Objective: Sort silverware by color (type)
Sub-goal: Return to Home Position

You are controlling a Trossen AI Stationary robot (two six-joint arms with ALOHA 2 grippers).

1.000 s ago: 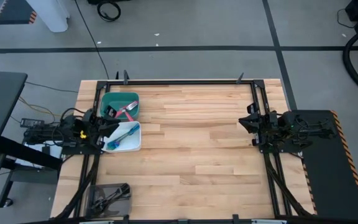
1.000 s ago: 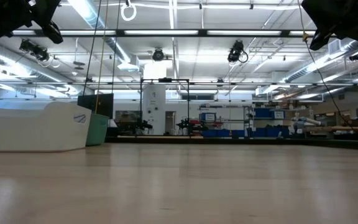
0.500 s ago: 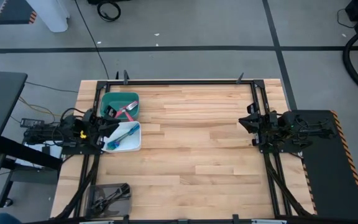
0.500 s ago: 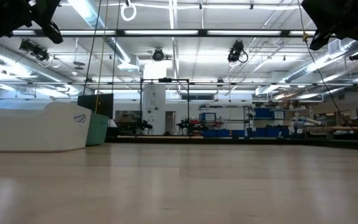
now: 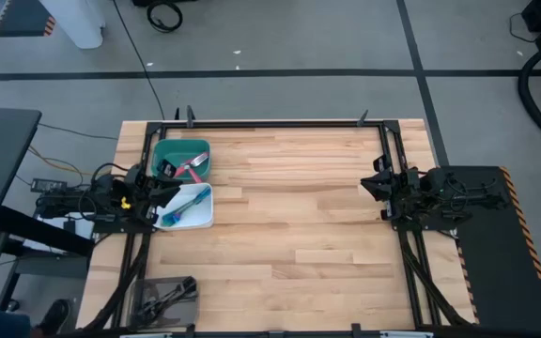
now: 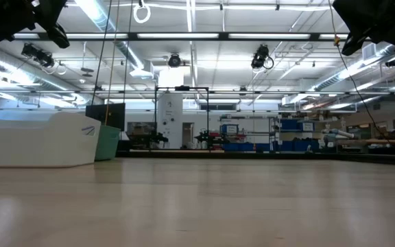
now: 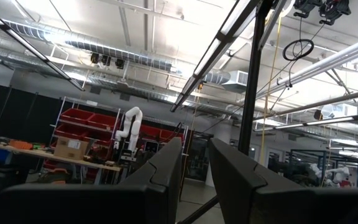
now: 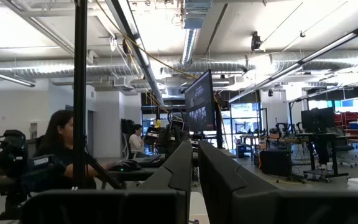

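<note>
sorting looks finished: silverware (image 5: 188, 199) sits binned beside your left hand (image 7: 194, 171), slightly parted, empty; right hand (image 8: 195, 163) nearly closed, empty; worktop (image 5: 299, 216) bare between.

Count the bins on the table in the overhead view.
3. A green bin sits at the table's far left, a white bin sits directly in front of it, touching, and a grey bin is at the near left corner. None seems hidden.

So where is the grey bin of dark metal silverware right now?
In the high view, the grey bin sits at the table's near-left corner, well apart from the white bin and green bin farther back.
</note>
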